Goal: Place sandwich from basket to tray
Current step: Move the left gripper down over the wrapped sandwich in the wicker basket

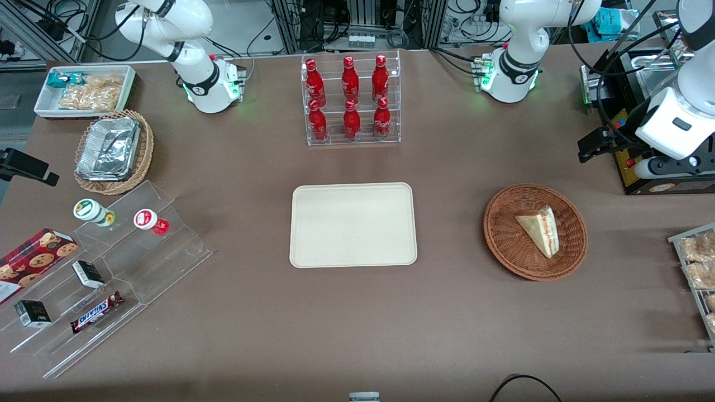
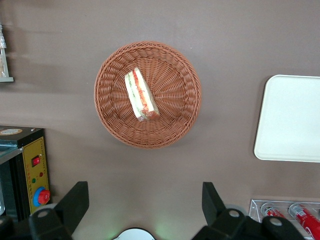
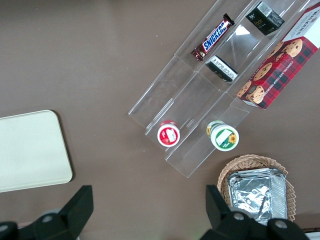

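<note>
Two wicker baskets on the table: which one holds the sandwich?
The reddish-brown round basket toward the working arm's end holds the sandwich; the lighter one holds foil containers. The gripper hovers open above the former.

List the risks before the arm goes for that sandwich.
The gripper, open, hangs high above the table, farther from the front camera than the basket. The clear-wrapped sandwich lies tilted, so the fingers might slip. The light basket could shift. The tray has a low rim; a sloppy release may slide out.
</note>
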Motion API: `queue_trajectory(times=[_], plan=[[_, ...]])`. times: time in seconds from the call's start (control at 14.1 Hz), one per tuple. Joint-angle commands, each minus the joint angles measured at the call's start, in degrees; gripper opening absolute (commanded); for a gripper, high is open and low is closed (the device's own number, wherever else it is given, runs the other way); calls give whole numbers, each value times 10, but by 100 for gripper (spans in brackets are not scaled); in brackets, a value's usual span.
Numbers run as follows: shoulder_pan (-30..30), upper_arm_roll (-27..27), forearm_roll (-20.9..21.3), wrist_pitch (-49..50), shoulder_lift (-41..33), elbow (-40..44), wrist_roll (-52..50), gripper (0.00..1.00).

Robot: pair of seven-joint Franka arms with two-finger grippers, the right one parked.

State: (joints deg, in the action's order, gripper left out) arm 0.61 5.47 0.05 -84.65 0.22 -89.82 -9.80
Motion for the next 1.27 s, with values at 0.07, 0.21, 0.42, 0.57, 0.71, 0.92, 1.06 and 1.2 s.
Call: queue_trajectory(times=[0.07,0.21,0.42,0.57,0.71,0.92,1.06,1.2], plan=[[0,2,-5,12,7,-2,5,100],[-1,2,-5,7,14,-19,4,100],[-2,2,-3,-2,40,-46,2,100],[-3,2,0,-71,36,-115,2,100],[-3,1,3,-163,24,-194,2,100],[-6,-1,4,-295,16,-293,0,100],[-9,-6,3,-362,8,-343,-4,100],[-15,-15,-2,-427,4,-385,-27,100]])
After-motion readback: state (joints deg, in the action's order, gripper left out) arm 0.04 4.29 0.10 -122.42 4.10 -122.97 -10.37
